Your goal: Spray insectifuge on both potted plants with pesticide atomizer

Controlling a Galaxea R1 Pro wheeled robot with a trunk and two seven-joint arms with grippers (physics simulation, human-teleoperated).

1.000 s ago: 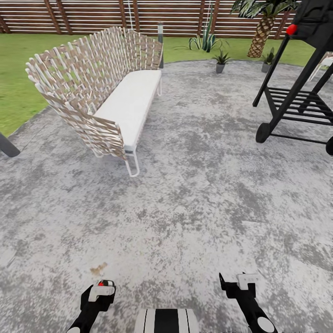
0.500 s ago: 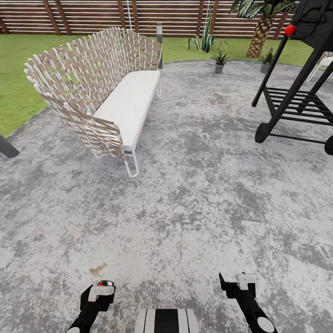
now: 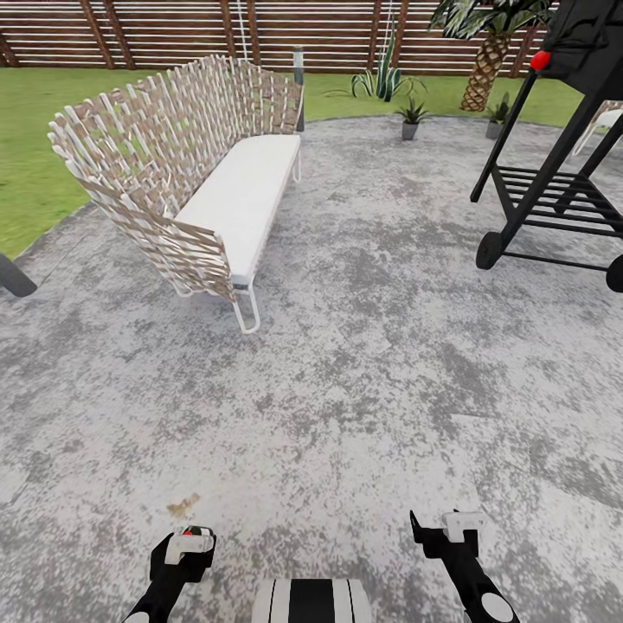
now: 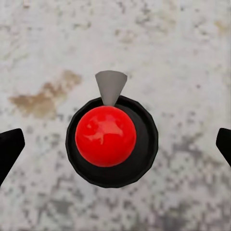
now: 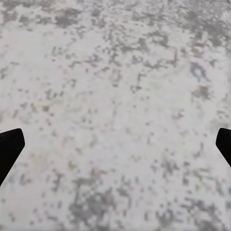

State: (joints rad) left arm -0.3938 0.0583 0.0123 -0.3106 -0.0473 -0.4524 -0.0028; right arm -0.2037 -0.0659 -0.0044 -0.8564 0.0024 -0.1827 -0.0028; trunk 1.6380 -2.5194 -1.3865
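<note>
Standing on the grey speckled patio [image 3: 372,363] of the garden, the robot carries both arms low at the near edge of the head view. The left hand [image 3: 190,543] is spread: its dark fingertips [image 4: 9,149] sit wide apart in the wrist view. Between them, clear of both, is a black round top with a red dome and a grey spout. It looks like the pesticide atomizer [image 4: 111,139] seen end-on, and whether anything grips it I cannot tell. The right hand [image 3: 463,522] is spread too, with bare stone under it. Far ahead at the patio's rim stand the two potted plants, one [image 3: 410,117] near the striped agave [image 3: 385,80] and the other [image 3: 499,114] by the palm [image 3: 490,52]. A wicker sofa [image 3: 199,164] sits ahead on the left and a black grill cart [image 3: 554,173] on the right, with the slat fence [image 3: 173,30] behind the lawn [image 3: 35,147].
</note>
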